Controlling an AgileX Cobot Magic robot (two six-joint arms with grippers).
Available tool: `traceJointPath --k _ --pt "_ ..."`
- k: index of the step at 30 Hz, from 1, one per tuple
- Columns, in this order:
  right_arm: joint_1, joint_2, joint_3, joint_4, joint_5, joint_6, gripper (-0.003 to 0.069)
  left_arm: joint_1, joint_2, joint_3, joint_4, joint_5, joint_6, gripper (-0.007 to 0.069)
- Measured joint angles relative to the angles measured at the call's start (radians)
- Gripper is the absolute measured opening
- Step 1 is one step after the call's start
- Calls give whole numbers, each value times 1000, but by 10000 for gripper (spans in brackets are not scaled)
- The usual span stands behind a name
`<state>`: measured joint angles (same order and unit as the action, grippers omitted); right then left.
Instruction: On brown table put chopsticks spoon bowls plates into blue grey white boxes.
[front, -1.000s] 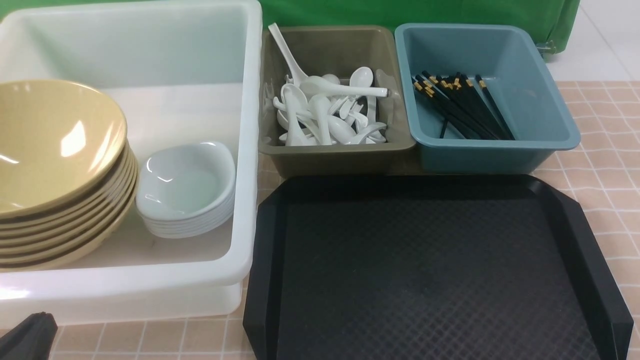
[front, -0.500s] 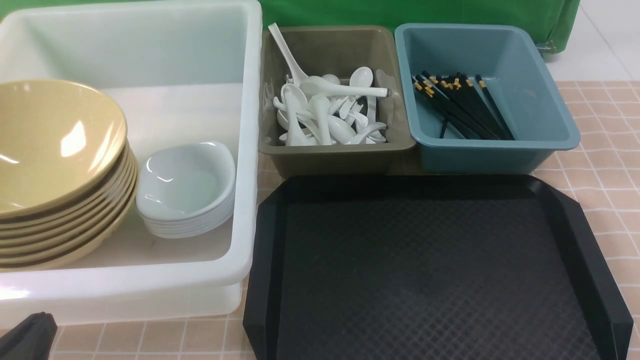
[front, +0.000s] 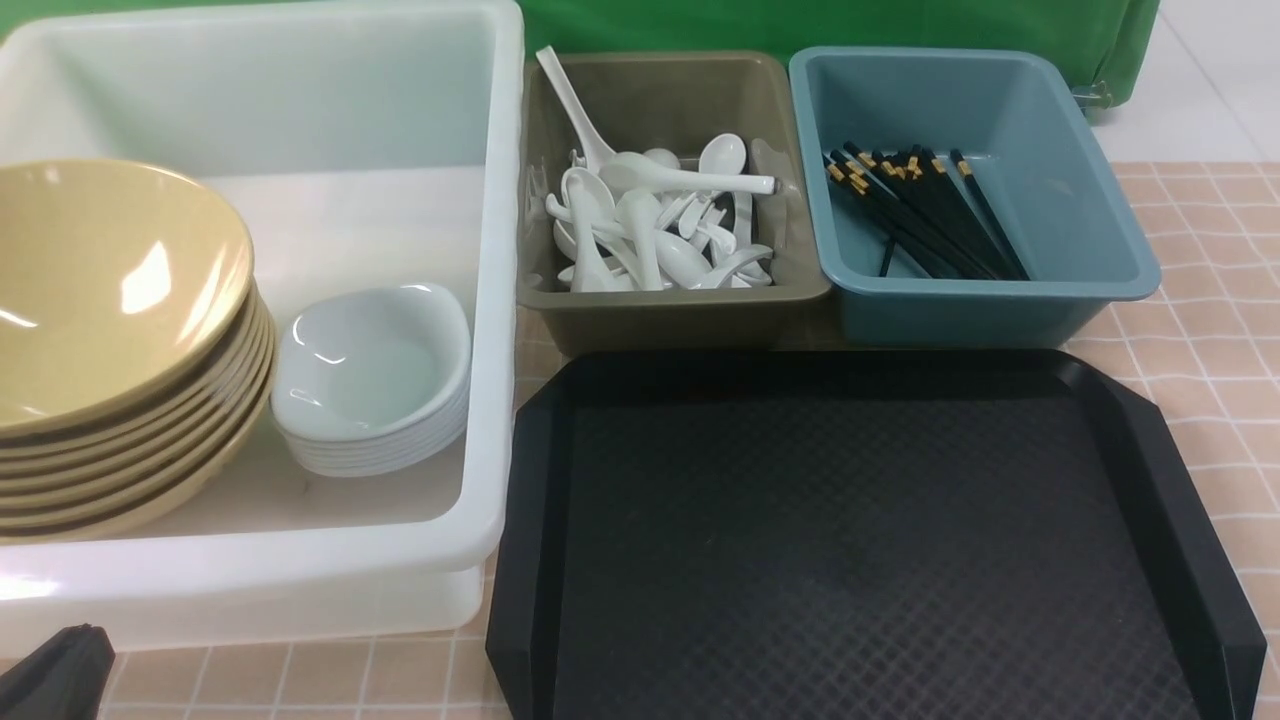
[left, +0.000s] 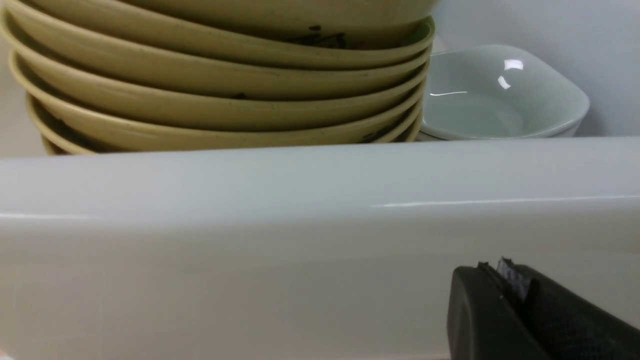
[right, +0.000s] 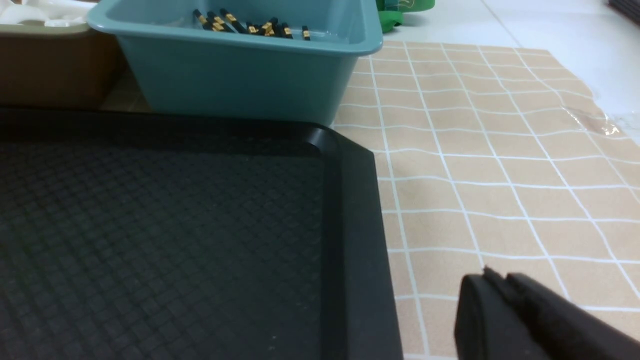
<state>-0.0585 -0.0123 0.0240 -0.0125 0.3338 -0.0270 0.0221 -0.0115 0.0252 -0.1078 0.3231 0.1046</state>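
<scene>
Sorting looks done as far as the cameras show

- black tray (front: 850, 540): nothing on it in the front view, and the part seen from the right wrist is bare too
- yellow bowls (front: 110, 340): nested stack in the left part of the white tub (front: 490, 300), top rim well above the tub's near wall in the left wrist view
- white plates (front: 372, 375): small stack just beside the bowls, same tub
- white spoons (front: 655, 225): loose pile in the olive-grey bin (front: 680, 310); one handle leans up on the far-left wall and pokes past the rim
- black chopsticks (front: 915, 210): bundle lying flat in the teal-blue bin (front: 1000, 300), gold bands at the far end
- tiled brown table (front: 1210, 380): no stray tableware on the parts in view

Grippers:
- left gripper (left: 505, 285): jaws pressed together on nothing, parked low outside the tub's near wall; a scrap of something pale sticks up at the tip, can't tell what
- right gripper (right: 500, 282): low over the table, just off the tray's right rim, nothing between the fingers; jaws look together, though only the tip shows

Judgement: nothing left to pick up, both arms look parked. Only nit is that leaning spoon; it's in the bin, so I'd call it fine
</scene>
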Motion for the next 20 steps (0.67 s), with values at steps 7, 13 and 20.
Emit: traceJointPath --k 7,13,20 --pt "0 0 0 0 0 0 95 0 0 0 0 0 0 1" --pt "0 0 0 0 0 0 101 0 0 0 0 0 0 1" --pt "0 0 0 0 0 0 107 0 0 0 0 0 0 1"
